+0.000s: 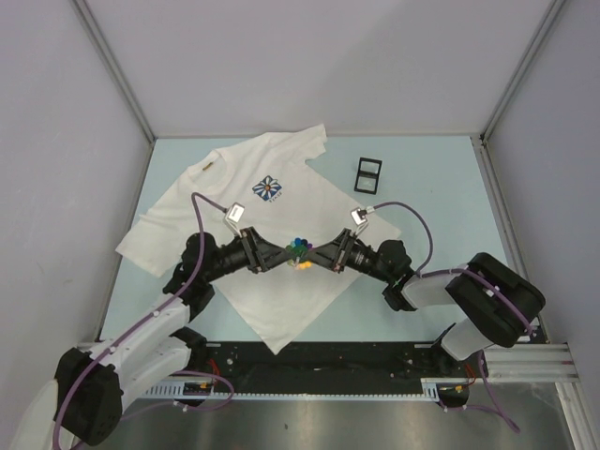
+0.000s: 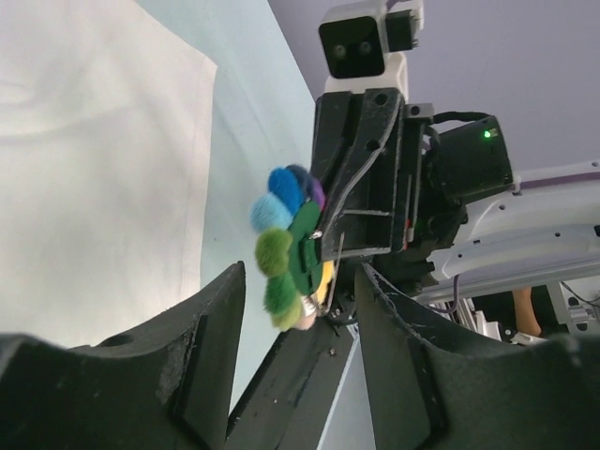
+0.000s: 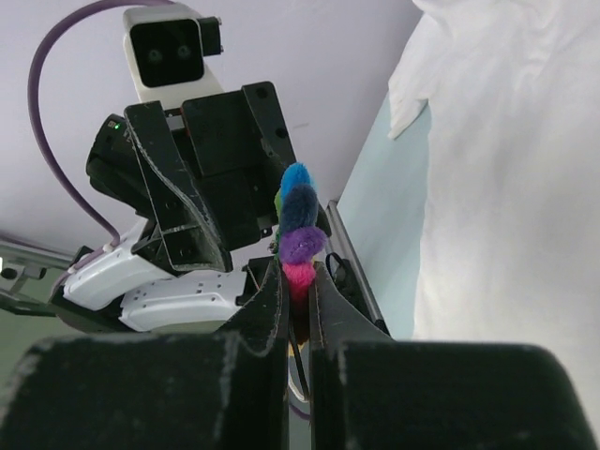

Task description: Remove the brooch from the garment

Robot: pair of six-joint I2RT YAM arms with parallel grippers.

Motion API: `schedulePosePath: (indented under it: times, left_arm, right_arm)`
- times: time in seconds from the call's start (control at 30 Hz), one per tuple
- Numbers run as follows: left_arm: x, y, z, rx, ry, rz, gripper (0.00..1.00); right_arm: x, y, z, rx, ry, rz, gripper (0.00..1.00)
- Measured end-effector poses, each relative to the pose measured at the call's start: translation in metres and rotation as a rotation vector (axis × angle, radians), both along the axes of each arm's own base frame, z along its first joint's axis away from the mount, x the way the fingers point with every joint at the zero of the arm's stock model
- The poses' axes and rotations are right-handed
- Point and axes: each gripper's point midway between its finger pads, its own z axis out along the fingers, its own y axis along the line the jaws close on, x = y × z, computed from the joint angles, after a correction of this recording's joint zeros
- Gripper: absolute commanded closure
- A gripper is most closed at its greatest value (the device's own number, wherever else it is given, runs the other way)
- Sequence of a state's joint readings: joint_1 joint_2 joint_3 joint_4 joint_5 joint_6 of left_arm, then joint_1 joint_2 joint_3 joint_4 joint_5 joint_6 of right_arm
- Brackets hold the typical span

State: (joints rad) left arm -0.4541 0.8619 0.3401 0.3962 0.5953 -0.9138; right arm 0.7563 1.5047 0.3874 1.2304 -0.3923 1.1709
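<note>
Near the centre of the top view, the multicoloured pom-pom flower brooch [image 1: 300, 247] hangs between my two claw tips. It is over the lower middle of the white short-sleeved T-shirt [image 1: 272, 300], which lies spread on the pale blue table [image 1: 441, 187].

My right gripper [image 3: 298, 286] is clenched on the brooch: in the right wrist view the pink and purple puffs are pinched between its two black fingers. My left gripper [image 2: 298, 314] is released, its jaws part open on either side of the brooch and not touching it.

In the left wrist view the brooch looks raised off the cloth, with the shirt at the left of the frame. I cannot see whether the pin is fully free of the fabric.

The hold seems to be on soft puffs, so I judge it could slip or twist if I pull while the pin is snagged, and the shirt would lift with it. Closing the left jaws carelessly could knock the brooch loose.

A small black two-window frame [image 1: 368, 174] lies at the upper right of the table, well apart from the brooch.
</note>
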Motion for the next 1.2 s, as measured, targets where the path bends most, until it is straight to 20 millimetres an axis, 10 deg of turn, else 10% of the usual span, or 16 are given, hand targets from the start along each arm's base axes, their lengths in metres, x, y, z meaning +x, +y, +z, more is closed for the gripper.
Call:
schedulePosePath:
  times: [0.23, 0.83, 1.2]
  left_arm:
    - [0.004, -0.005, -0.006, 0.014, 0.045, -0.016, 0.66]
    - [0.007, -0.013, -0.006, 0.010, 0.096, -0.032, 0.74]
    - [-0.010, -0.032, -0.001, 0.001, 0.080, -0.153, 0.46]
  right_arm:
    - [-0.004, 0.003, -0.003, 0.012, 0.018, 0.032, 1.00]
    - [-0.012, 0.006, -0.005, -0.051, -0.040, 0.040, 1.00]
    - [-0.014, 0.007, -0.001, -0.073, -0.057, 0.041, 1.00]
